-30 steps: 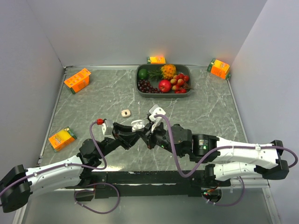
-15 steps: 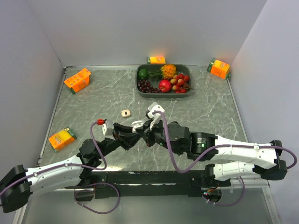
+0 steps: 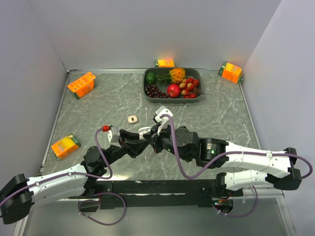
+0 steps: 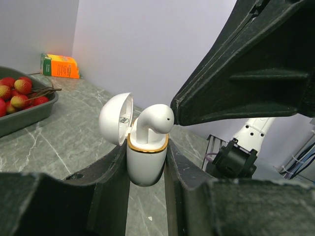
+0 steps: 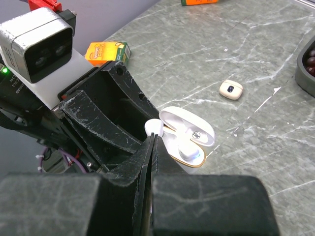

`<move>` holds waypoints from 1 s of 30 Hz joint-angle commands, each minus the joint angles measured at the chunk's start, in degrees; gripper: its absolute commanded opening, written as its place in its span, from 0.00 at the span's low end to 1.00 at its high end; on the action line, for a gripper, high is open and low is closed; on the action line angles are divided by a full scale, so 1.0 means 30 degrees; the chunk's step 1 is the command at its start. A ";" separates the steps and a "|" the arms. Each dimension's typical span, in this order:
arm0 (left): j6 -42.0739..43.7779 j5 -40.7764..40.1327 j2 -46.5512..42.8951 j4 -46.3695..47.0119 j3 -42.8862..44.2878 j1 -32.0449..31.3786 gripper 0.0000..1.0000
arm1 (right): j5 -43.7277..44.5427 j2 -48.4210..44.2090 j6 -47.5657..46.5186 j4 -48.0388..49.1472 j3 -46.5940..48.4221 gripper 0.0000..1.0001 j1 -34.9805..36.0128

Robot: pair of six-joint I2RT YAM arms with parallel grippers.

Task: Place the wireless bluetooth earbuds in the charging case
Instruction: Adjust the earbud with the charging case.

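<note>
Desk [image 3: 98, 108] holds juice boxes [image 3: 81, 84], fruit tray [image 3: 147, 93], small beige case [image 3: 132, 119]; my left tool [image 4: 146, 147] grips the open white case [image 4: 145, 169], right tool [image 5: 153, 142] clenched, tip touching earbud [image 4: 153, 118].

1. The charging case [image 4: 145, 164] is glossy white with a gold rim. It stands upright, pinched in my left gripper [image 4: 146, 169] above the middle of the counter, with its hinged lid [image 4: 115, 118] swung open.
2. One glossy white earbud [image 4: 155, 118] sits stem-down in the case, its rounded head above the rim. The closed tip of my right gripper [image 5: 154, 138] is just beside it.
</note>
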 commanded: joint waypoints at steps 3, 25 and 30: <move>0.0366 0.0195 -0.0285 0.0297 0.0786 0.0021 0.01 | 0.0142 -0.0704 0.0213 0.0409 0.0697 0.00 -0.0166; 0.0190 0.0224 -0.0373 0.0298 0.0727 -0.0008 0.01 | -0.0503 0.0143 0.1003 -0.0876 0.1457 0.00 -0.0224; 0.0277 0.0282 -0.0607 0.0327 0.0698 0.0021 0.01 | -0.0853 0.0292 0.1560 -0.1525 0.1606 0.00 -0.1130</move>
